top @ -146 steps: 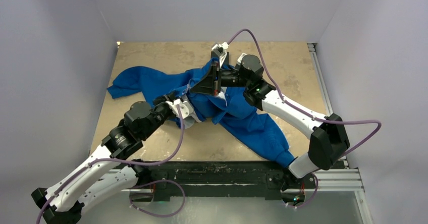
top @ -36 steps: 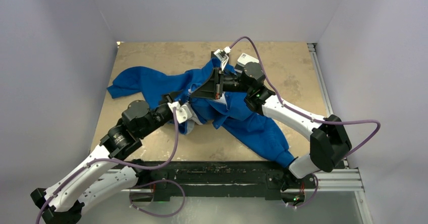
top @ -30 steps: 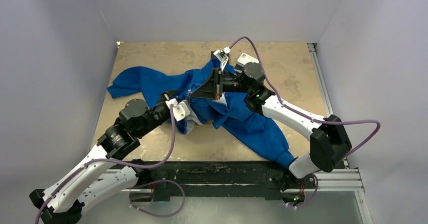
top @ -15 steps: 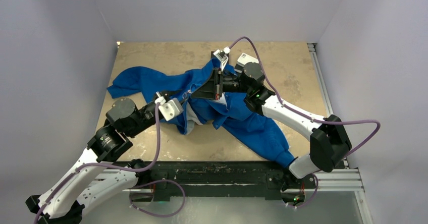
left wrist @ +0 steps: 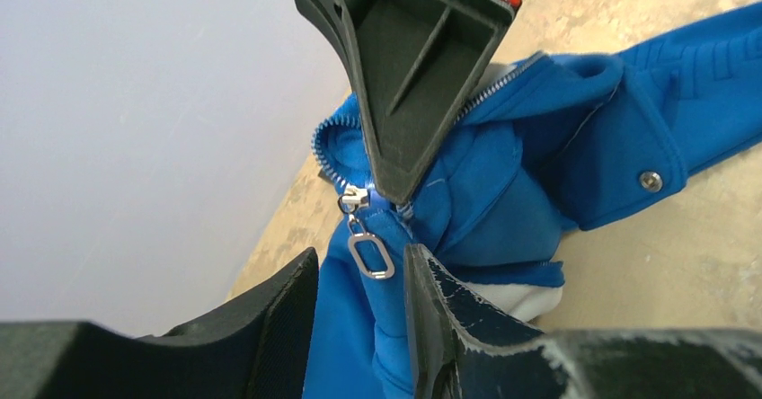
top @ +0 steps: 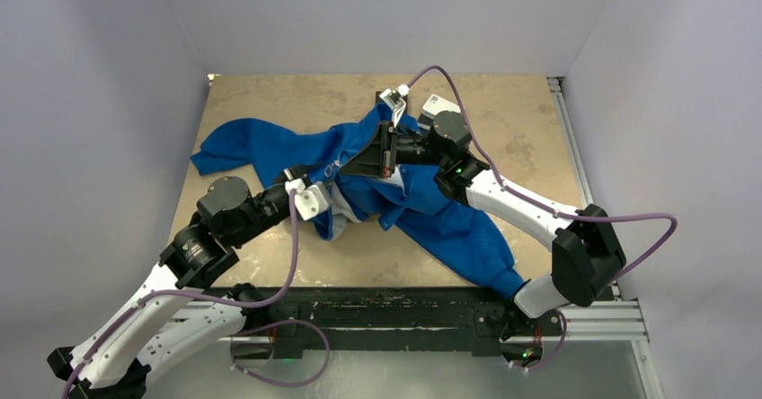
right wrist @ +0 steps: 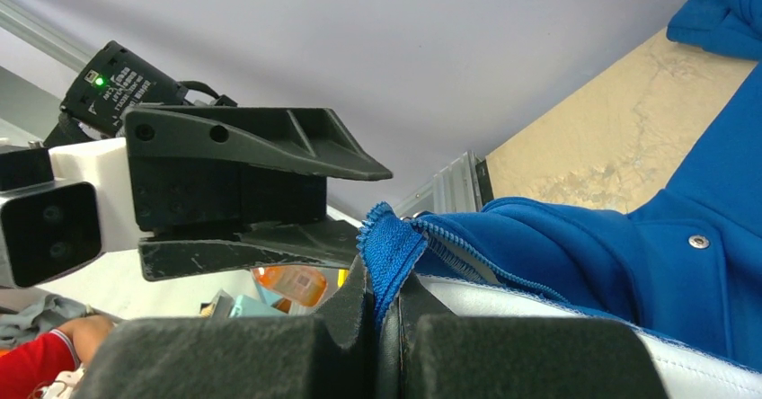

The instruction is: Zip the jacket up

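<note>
The jacket (top: pixel 449 224) is lying crumpled across the middle of the bench (top: pixel 270 102), with one sleeve reaching toward the left edge and the other trailing to the near right corner. The right jaws are pinching the blue hem at the foot of the zipper (left wrist: pixel 328 161). The left jaws are standing narrowly apart on either side of the silver zipper pull (left wrist: pixel 370 255), which is hanging between them without clearly touching either.

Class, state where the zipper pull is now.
Left wrist view: the zipper pull dangles between the left gripper's open fingers, just below the right gripper's tip.
</note>
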`<control>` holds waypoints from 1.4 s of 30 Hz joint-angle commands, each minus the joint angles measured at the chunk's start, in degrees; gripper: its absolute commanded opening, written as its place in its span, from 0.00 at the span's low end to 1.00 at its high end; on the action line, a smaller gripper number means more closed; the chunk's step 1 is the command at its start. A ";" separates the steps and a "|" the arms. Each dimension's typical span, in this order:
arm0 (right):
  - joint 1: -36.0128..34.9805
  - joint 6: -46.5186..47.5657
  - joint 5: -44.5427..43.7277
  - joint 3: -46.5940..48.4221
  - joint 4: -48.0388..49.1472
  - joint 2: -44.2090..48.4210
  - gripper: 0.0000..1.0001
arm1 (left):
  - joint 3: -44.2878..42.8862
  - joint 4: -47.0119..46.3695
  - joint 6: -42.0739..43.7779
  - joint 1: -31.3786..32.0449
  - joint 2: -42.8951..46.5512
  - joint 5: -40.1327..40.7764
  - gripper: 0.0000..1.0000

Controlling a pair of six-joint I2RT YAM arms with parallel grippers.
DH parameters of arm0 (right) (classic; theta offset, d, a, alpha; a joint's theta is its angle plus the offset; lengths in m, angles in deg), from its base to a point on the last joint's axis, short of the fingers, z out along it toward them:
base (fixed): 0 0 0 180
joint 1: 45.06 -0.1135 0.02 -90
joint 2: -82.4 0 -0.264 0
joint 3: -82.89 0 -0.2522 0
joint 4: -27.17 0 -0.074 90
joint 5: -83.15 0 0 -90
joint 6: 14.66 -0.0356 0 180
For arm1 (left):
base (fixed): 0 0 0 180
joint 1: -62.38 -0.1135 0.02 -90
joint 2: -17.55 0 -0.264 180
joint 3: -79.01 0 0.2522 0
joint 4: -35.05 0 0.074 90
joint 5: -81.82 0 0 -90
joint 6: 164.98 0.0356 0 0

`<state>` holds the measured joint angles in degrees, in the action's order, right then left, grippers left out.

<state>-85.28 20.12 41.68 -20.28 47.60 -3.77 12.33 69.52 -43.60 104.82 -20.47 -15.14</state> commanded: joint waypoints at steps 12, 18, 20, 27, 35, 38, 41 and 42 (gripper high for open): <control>-0.64 0.55 -0.28 1.71 2.71 2.99 0.00 | 1.12 -6.51 4.79 -0.23 -1.61 8.36 0.40; -0.60 0.55 -0.04 1.78 2.63 2.78 0.00 | 0.48 -6.74 5.41 -0.20 -1.63 10.46 0.40; -0.64 0.53 -0.02 1.73 2.63 2.74 0.00 | 0.54 -6.68 5.54 -0.18 -1.67 11.51 0.41; -0.63 0.55 0.25 1.62 2.73 2.58 0.00 | 1.15 -9.40 5.56 -0.20 -2.85 12.32 0.41; -0.64 0.47 0.07 2.09 1.98 2.37 0.00 | -4.75 -2.78 0.85 -0.20 -2.34 5.36 0.72; -0.64 0.38 0.16 2.73 1.94 1.91 0.00 | -5.61 2.42 -3.87 -0.23 -1.37 0.10 0.87; -0.61 0.46 0.24 3.08 1.75 1.95 0.00 | -5.73 4.92 -8.69 -0.21 -1.74 -4.03 0.89; -0.64 0.51 0.25 3.11 1.63 1.99 0.00 | -5.42 5.12 -9.47 -0.23 -1.63 -5.30 0.89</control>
<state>-85.55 20.31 42.06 -20.26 47.08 -3.77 8.37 70.35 -45.61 104.53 -22.20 -12.43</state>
